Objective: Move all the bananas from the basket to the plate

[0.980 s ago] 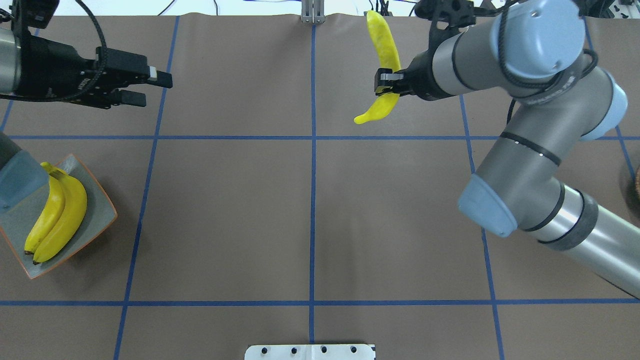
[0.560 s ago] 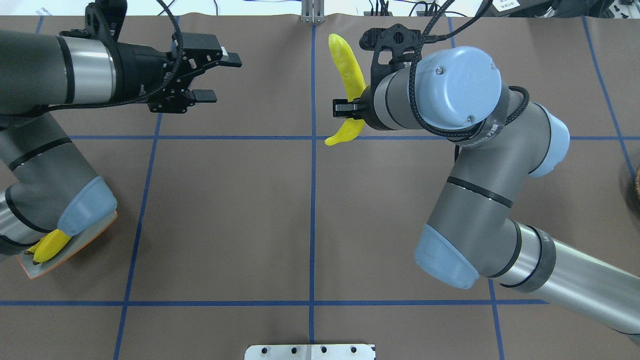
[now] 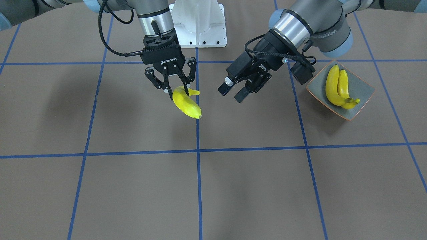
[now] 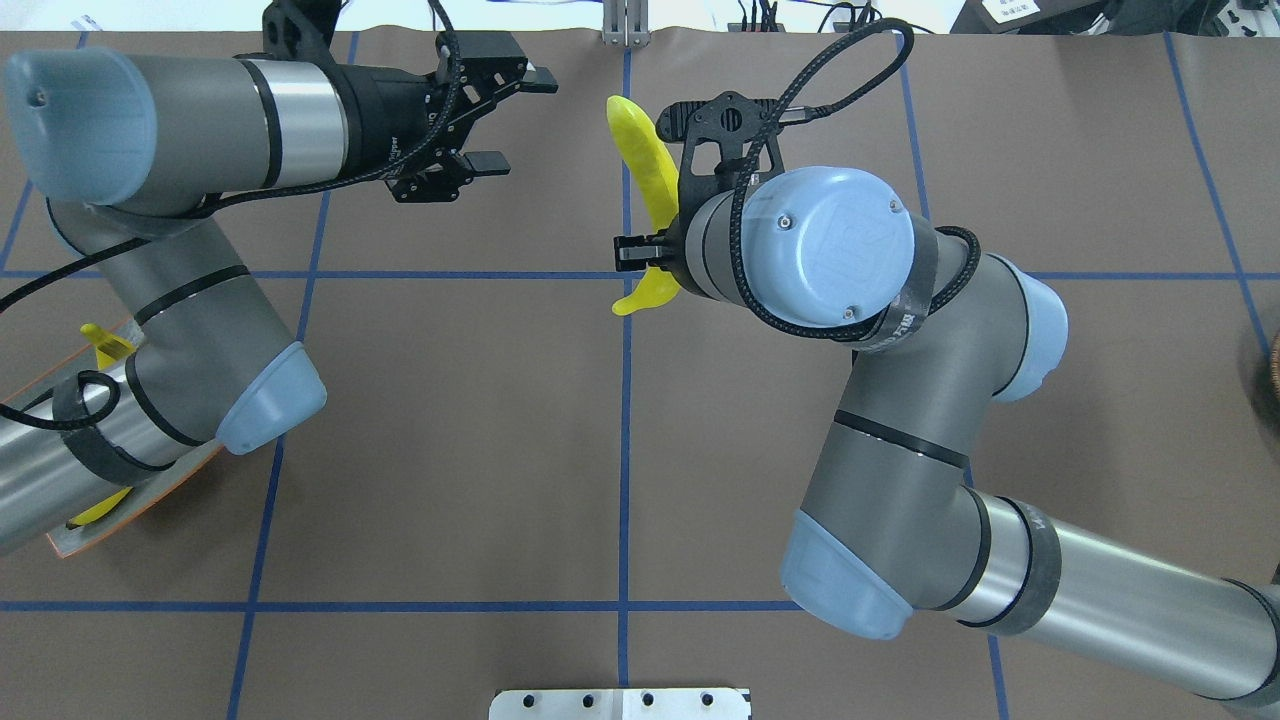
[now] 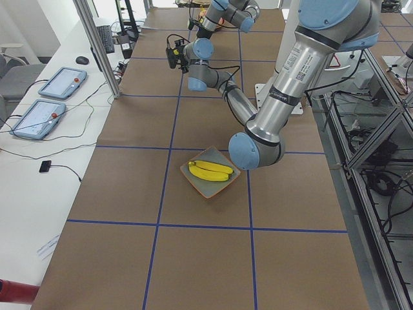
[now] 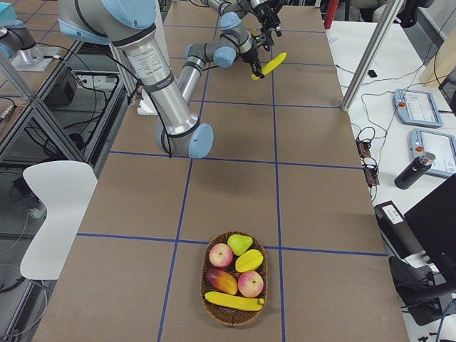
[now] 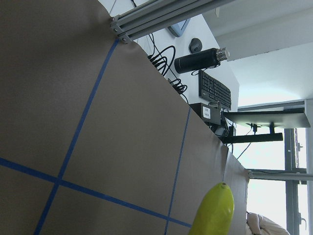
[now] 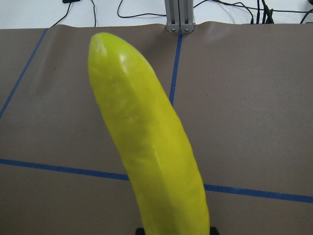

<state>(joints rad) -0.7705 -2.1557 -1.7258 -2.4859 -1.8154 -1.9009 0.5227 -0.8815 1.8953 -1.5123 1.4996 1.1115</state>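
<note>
My right gripper is shut on a yellow banana near its stem end and holds it above the table's far middle. The banana also shows in the overhead view, and its body fills the right wrist view. My left gripper is open and empty, a short way from the banana, higher than it. In the overhead view it faces the banana. The grey-green plate holds two bananas side by side. One banana lies in the wicker basket.
The basket also holds apples and other fruit, at the table's right end. In the overhead view my left arm covers most of the plate. A white mount stands at the robot's base. Blue tape lines grid the brown table.
Both arms have moved toward the table's middle. The right gripper has carried the banana to the left; the left gripper has swung right toward it, and its arm now covers the plate.
</note>
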